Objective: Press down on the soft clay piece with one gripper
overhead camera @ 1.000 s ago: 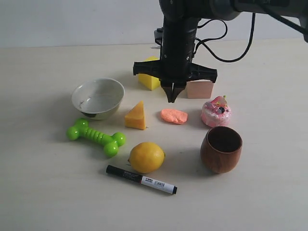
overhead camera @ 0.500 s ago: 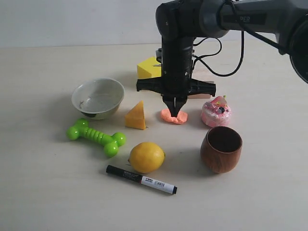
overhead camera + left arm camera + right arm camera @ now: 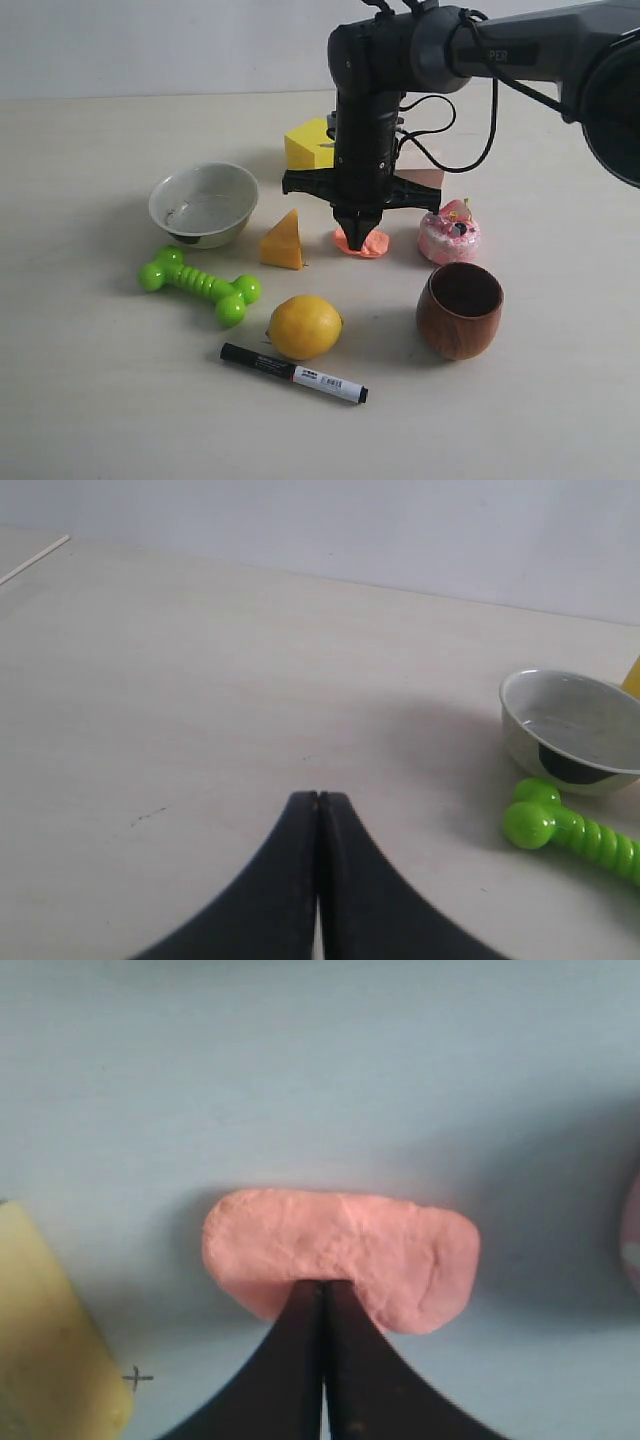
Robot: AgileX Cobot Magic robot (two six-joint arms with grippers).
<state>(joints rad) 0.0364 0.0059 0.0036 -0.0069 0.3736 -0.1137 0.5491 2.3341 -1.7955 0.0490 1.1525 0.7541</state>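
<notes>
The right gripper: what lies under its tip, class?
The soft clay piece lies under the shut right gripper. The clay beneath its tip is covered; any dent is hidden.

— What is your right claw [image 3: 322, 1287] made of?
— Smooth black plastic, by the look, with a dull sheen. The soft clay piece [image 3: 345, 1250] is matt, lumpy and faintly creased.
— And the rest?
— My desk [image 3: 90, 400] is pale, matt and smooth. The cup [image 3: 455, 335] looks like brown wood, the green bone [image 3: 200, 285] like glossy plastic, and the bowl [image 3: 225, 228] shines inside.
</notes>
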